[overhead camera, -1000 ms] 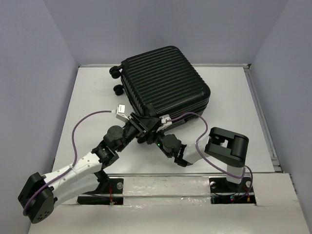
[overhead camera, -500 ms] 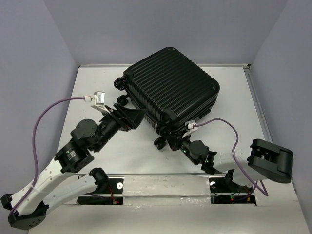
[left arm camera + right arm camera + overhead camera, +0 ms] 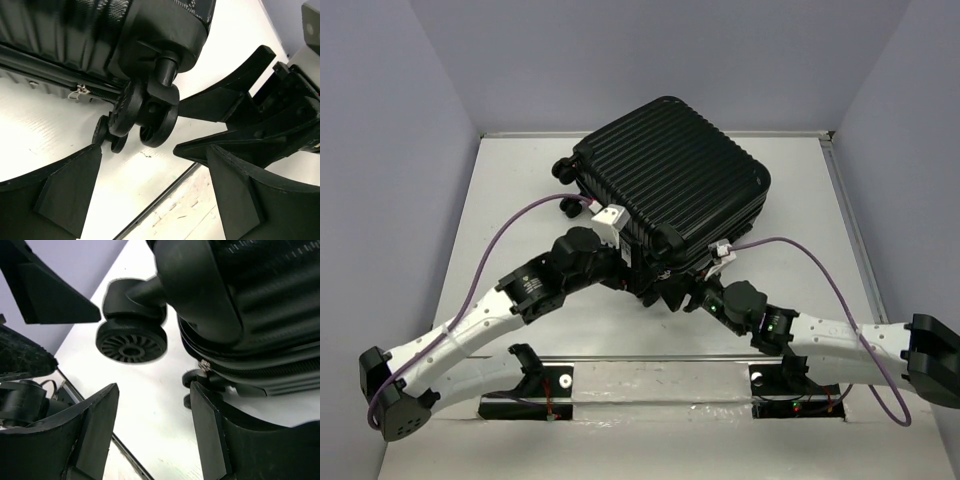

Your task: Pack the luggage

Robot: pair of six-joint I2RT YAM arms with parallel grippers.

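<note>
The luggage (image 3: pixel 670 190), a black ribbed hard-shell case, lies closed on the white table (image 3: pixel 510 210), turned at an angle. My left gripper (image 3: pixel 638 268) sits at its near corner, open and empty. In the left wrist view (image 3: pixel 155 155) the corner's caster wheel (image 3: pixel 150 107) hangs just ahead of the spread fingers (image 3: pixel 65 190). My right gripper (image 3: pixel 682 293) is right beside it, under the same corner, open with nothing between its fingers (image 3: pixel 210 425). The right wrist view (image 3: pixel 152 395) shows the wheel (image 3: pixel 131 342) and a zip pull (image 3: pixel 203 365) on the closed seam.
The two grippers nearly touch: the right one's fingers (image 3: pixel 225 100) fill the right side of the left wrist view. Two more caster wheels (image 3: pixel 565 190) stick out at the luggage's far left. Purple walls enclose the table; a rail (image 3: pixel 650 375) runs along its near edge.
The luggage has slid right and turned. Both grippers have opened. The left arm swung out left, then returned to the near corner; the right arm stretched out low toward it.
</note>
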